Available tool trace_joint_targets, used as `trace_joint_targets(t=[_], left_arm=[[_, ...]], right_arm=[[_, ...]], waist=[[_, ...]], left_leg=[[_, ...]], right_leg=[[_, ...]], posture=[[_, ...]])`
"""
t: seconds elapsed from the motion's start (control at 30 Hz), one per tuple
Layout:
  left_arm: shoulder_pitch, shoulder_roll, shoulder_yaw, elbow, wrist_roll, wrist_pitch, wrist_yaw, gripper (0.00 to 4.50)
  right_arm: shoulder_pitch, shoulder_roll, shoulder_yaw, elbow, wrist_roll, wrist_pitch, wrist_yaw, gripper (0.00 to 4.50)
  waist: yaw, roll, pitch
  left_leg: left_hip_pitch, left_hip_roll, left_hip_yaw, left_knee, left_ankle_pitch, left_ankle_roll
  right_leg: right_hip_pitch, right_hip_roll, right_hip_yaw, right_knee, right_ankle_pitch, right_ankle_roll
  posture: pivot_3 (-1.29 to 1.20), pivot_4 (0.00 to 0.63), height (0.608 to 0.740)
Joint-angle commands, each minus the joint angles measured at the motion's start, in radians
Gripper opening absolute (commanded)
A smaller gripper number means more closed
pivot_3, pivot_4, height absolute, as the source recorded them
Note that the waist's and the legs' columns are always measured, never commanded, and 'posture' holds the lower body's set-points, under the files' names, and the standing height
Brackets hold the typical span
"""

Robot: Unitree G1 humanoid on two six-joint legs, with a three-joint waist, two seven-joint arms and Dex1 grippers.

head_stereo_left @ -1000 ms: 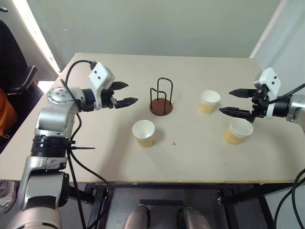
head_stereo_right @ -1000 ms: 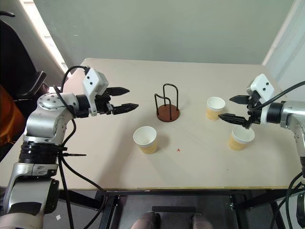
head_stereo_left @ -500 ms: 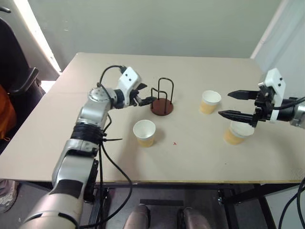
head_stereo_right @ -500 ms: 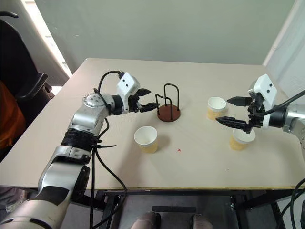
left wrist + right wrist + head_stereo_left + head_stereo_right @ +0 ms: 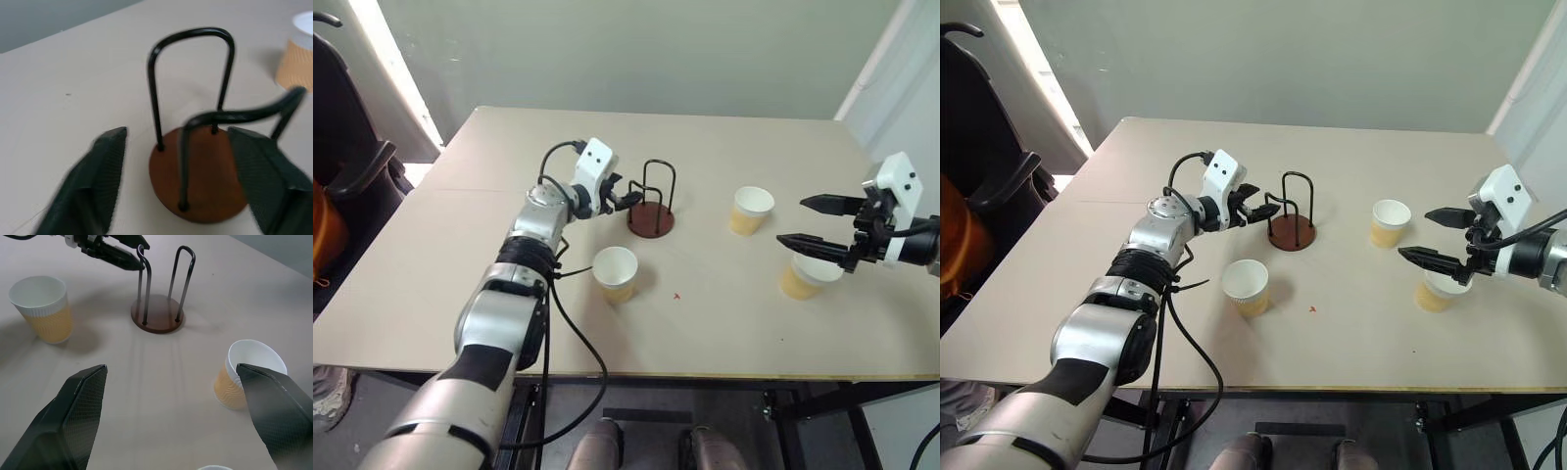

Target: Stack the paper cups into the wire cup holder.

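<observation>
Left gripper (image 5: 628,200): fingers apart, holding nothing, tips at the near wire loop of the cup holder (image 5: 650,202), whether touching cannot be told; right gripper (image 5: 810,223): fingers spread wide, holding nothing, well to the right of the holder, above one cup (image 5: 805,277); holder: brown disc base, black wire loops, no cup in it; second cup (image 5: 748,210) right of the holder, upright, nothing inside; third cup (image 5: 613,272) near the holder's front left, upright, nothing inside; table (image 5: 440,255); no writing readable on any cup.
</observation>
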Motion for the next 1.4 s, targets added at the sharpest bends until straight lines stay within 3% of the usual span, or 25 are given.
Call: trace_joint_targets(t=[0.03, 0.23, 0.57, 0.7, 0.97, 1.4], left_arm=[[-0.051, -0.01, 0.031, 0.029, 0.005, -0.043, 0.022, 2.24], [-0.05, -0.012, 0.042, 0.031, -0.01, -0.047, -0.031, 0.04], [-0.027, -0.026, 0.061, -0.198, -0.108, 0.099, -0.255, 0.04], [0.005, -0.03, 0.025, -0.389, -0.142, 0.208, -0.326, 0.04], [0.176, 0.045, -0.171, -0.891, -0.179, 0.372, -0.547, 0.04], [0.28, 0.112, -0.278, -0.969, -0.134, 0.363, -0.58, 0.04]], right_arm=[[0.013, -0.027, -0.07, -0.046, 0.023, 0.008, -0.019, 4.4], [0.035, -0.035, -0.089, -0.067, 0.038, 0.017, -0.034, 4.4], [0.034, -0.06, -0.08, -0.081, 0.098, 0.033, 0.015, 4.4], [0.055, -0.095, -0.077, -0.124, 0.158, 0.056, 0.081, 4.4], [0.115, -0.198, -0.062, -0.114, 0.123, 0.004, 0.185, 4.4], [0.181, -0.219, -0.07, -0.143, 0.115, 0.003, 0.197, 4.4]], waist=[[0.001, 0.0, 0.0], [0.003, 0.0, 0.0], [0.007, 0.0, 0.0], [0.008, 0.0, 0.0], [0.008, 0.0, 0.0], [0.004, 0.001, 0.0]], left_leg=[[0.0, -0.001, 0.0, 0.0, 0.0, 0.001], [-0.001, -0.006, 0.001, 0.006, 0.0, 0.003], [-0.005, -0.015, 0.005, 0.016, -0.007, 0.014], [-0.005, -0.016, 0.008, 0.017, -0.009, 0.017], [-0.005, -0.016, 0.01, 0.018, -0.011, 0.017], [0.002, -0.015, 0.009, 0.017, -0.016, 0.027]], right_leg=[[0.0, 0.0, 0.0, 0.0, -0.001, 0.001], [0.001, 0.001, 0.005, 0.001, -0.004, 0.008], [0.001, -0.002, 0.015, 0.0, -0.006, 0.018], [0.001, -0.003, 0.018, 0.0, -0.007, 0.021], [0.0, -0.003, 0.019, 0.001, -0.009, 0.023], [0.007, -0.012, 0.019, 0.002, -0.009, 0.023]], posture=[[0.0, 0.15, 0.74], [0.0, 0.15, 0.74], [0.0, 0.15, 0.74], [0.0, 0.15, 0.74], [0.0, 0.15, 0.74], [0.0, 0.15, 0.74]])
